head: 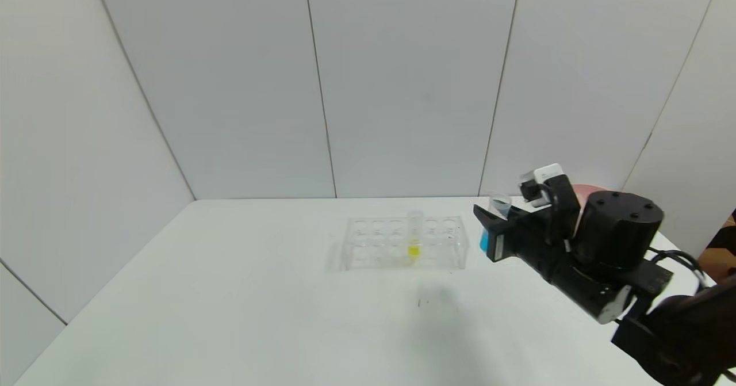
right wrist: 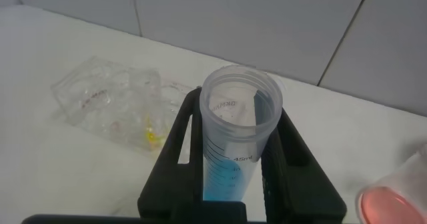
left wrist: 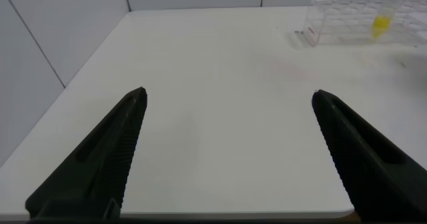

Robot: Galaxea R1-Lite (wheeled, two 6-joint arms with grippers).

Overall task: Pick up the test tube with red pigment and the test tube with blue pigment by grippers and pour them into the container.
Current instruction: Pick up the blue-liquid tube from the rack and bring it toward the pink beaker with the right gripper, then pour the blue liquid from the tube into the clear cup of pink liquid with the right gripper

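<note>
White tabletop (head: 259, 317) ahead, I see my right gripper (head: 489, 230) clamped on the test tube with blue pigment (right wrist: 237, 134), held aloft right of the rack (head: 402, 242), while my left gripper (left wrist: 227, 151) hangs spread wide, holding nothing.

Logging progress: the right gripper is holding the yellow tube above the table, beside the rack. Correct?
Not quite: the right gripper holds the test tube with blue pigment, as the right wrist view shows. The yellow tube stands in the rack. The rest holds.

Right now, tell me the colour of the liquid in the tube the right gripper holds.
Bright cyan-blue test tube with blue pigment, clearest in the right wrist view.
</note>
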